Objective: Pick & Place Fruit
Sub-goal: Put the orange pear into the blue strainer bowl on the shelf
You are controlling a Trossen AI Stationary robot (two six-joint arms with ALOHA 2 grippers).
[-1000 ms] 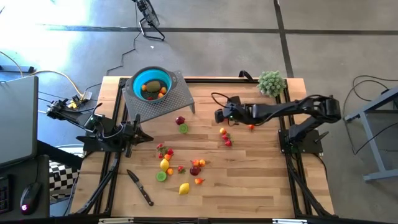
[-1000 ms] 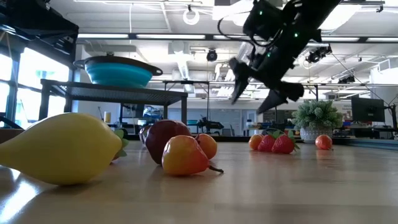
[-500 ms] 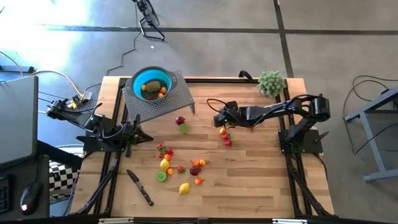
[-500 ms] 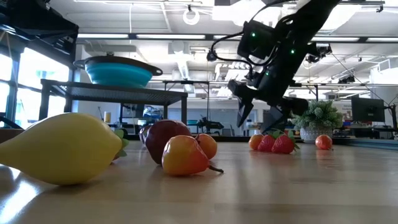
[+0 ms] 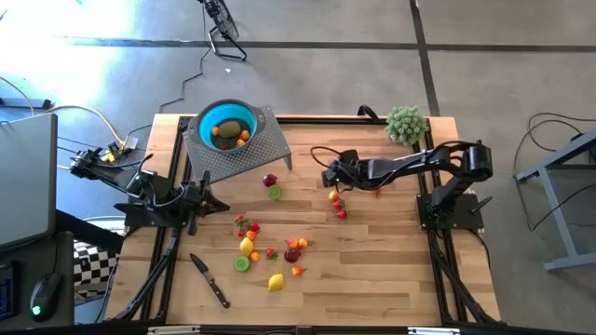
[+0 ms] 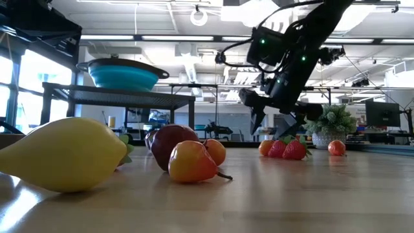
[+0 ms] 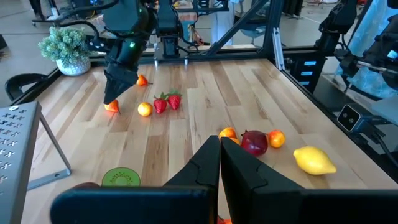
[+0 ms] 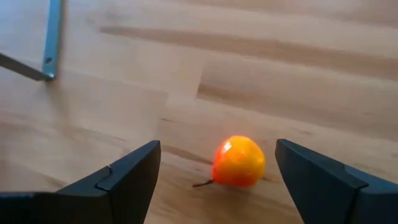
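Note:
My right gripper (image 8: 217,149) is open and hangs low over the table's middle (image 5: 330,175). An orange pear-shaped fruit (image 8: 239,162) lies on the wood between its two fingers, touching neither. The left wrist view shows this fruit (image 7: 112,107) right under the right gripper. Beside it lie a yellow-orange fruit (image 5: 333,196), two red strawberries (image 5: 341,210) and a small orange one (image 5: 376,190). More fruit (image 5: 270,251) is scattered nearer the front. My left gripper (image 7: 219,152) is shut and waits at the table's left (image 5: 200,197).
A teal bowl (image 5: 226,126) holding some fruit sits on a grey perforated stand (image 5: 265,140) at the far left. A black-handled knife (image 5: 210,280) lies near the front edge. A fuzzy green plant ball (image 5: 406,123) stands at the far right corner.
My right gripper has come down toward the table and a little toward the near edge, ending over the orange fruit by the strawberries. Its fingers have stayed open. No fruit has moved.

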